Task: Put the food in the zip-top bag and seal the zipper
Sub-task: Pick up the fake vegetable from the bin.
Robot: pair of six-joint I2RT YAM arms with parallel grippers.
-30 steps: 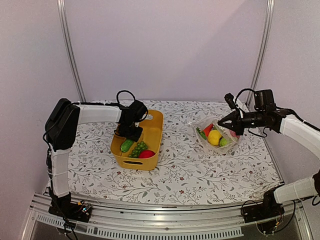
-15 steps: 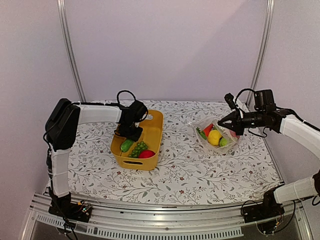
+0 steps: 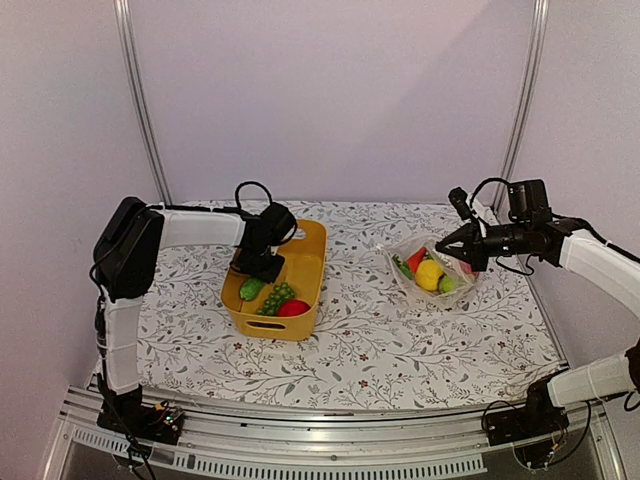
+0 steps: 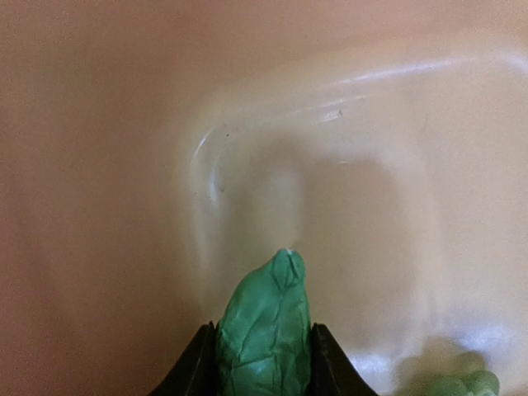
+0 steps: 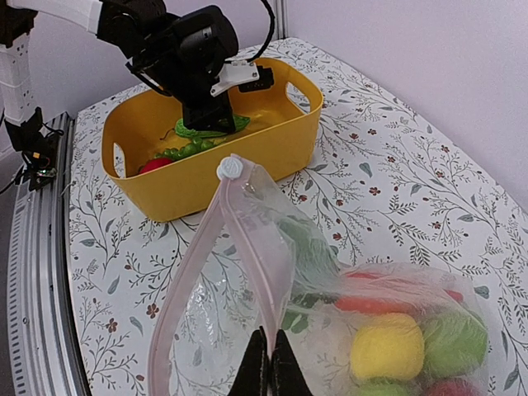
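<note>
Top external view gave you a table [image 3: 380, 350] covered in a white cloth with a leafy print. Plain pale walls closed it in, with two metal posts [image 3: 140, 110] at the far corners. At the left, your left claw [image 3: 257, 272] was down inside the yellow tub [image 3: 300, 322]. The left wrist view showed both fingers pressed against a long green piece [image 4: 264, 330], grasping it. Green grapes [image 3: 278, 296] and a red piece [image 3: 294, 308] lay just to the near right of it in the tub. Well to the right, the zip-top bag [image 3: 432, 272] lay on the cloth, with yellow, red and green food inside. Your right claw [image 5: 268, 363] was clenched on the pink zipper [image 5: 252, 256] at the bag's mouth. It held that edge up off the cloth, with the mouth gaping toward the tub.
</note>
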